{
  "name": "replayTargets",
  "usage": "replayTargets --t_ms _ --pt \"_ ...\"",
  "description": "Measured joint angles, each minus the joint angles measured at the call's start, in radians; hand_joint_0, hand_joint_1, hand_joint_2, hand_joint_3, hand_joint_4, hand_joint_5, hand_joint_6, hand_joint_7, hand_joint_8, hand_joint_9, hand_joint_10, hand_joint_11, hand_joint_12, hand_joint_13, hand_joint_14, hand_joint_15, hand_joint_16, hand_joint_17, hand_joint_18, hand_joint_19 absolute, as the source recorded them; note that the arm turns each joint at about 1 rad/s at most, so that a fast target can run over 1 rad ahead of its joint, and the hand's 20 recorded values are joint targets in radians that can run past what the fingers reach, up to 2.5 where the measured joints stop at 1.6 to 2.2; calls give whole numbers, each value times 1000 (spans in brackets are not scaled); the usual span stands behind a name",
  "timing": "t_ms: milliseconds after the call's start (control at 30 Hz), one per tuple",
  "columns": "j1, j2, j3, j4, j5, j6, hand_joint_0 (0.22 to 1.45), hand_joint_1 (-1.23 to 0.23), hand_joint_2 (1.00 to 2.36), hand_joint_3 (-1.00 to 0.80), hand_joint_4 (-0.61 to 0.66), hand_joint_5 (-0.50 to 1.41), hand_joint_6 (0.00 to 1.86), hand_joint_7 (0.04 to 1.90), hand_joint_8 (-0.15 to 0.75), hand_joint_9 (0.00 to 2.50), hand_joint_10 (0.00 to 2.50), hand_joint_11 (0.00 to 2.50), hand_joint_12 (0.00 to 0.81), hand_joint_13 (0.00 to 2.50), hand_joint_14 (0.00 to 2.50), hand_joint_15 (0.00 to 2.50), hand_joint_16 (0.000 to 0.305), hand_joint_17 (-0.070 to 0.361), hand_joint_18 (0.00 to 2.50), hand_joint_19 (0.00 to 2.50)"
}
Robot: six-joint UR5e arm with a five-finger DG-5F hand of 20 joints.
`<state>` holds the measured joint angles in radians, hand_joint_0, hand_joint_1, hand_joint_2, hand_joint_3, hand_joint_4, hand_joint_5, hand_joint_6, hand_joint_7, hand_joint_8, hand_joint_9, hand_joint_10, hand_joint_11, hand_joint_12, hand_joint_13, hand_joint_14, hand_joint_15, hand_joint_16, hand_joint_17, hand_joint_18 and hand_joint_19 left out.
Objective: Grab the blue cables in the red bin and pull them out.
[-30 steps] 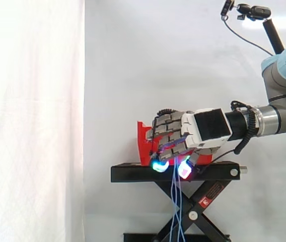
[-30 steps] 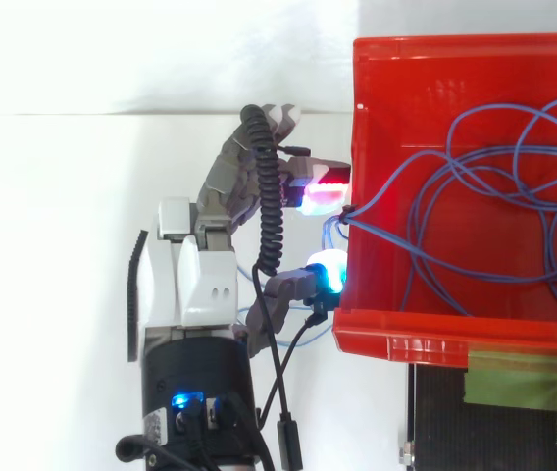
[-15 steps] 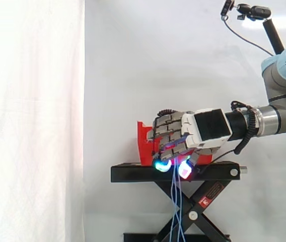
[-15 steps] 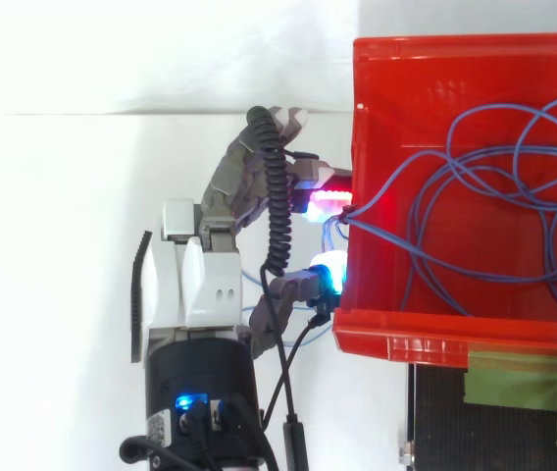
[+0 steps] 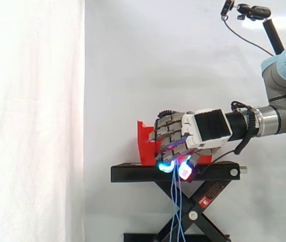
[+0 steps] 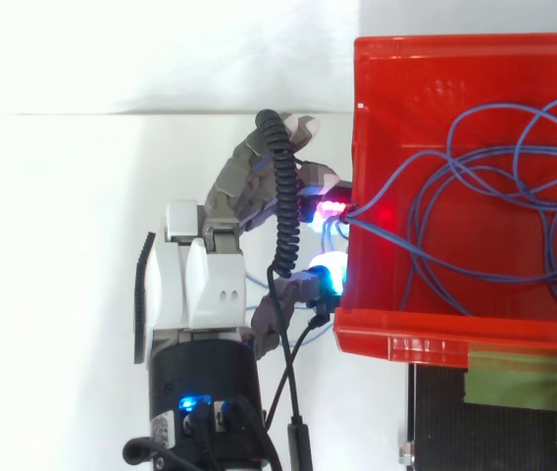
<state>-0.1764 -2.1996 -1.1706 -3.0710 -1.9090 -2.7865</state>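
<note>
The red bin [image 6: 426,330] sits on the black stand [image 5: 133,173] and holds a tangle of thin blue cables [image 6: 475,186]. A few strands run over the bin's left wall and pass between my glowing fingertips [image 6: 329,209]. My hand [image 6: 196,287] is just outside that wall, its fingers and thumb curled but still open around those strands. In the side view the hand [image 5: 203,132] hangs in front of the bin [image 5: 144,143], and the blue cables [image 5: 175,206] drop straight down from the fingertips past the stand's edge.
The stand is a black scissor lift [image 5: 198,206] before a white wall. A black pole with a camera [image 5: 276,35] rises at the right behind my arm. Green tape [image 6: 529,388] lies on the stand below the bin.
My fingers have curled in tighter over the strands at the bin wall. The hand has stayed almost in place by the bin. The cables in the bin look unchanged.
</note>
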Motion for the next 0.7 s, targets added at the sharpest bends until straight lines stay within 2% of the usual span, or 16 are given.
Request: replayTargets --t_ms 33,167,700 --pt "0 0 0 0 0 0 772 -938 1000 -1000 -43 992 1 891 229 959 22 675 323 614 11 286 44 98 504 378" --pt "0 0 0 1 0 0 769 -946 1000 -1000 -19 946 8 804 231 943 22 665 325 610 12 286 44 99 498 381" --pt "-4 0 -1 12 -1 0 764 -968 1000 -1000 2 916 10 748 230 929 23 663 329 601 12 285 44 100 492 388"
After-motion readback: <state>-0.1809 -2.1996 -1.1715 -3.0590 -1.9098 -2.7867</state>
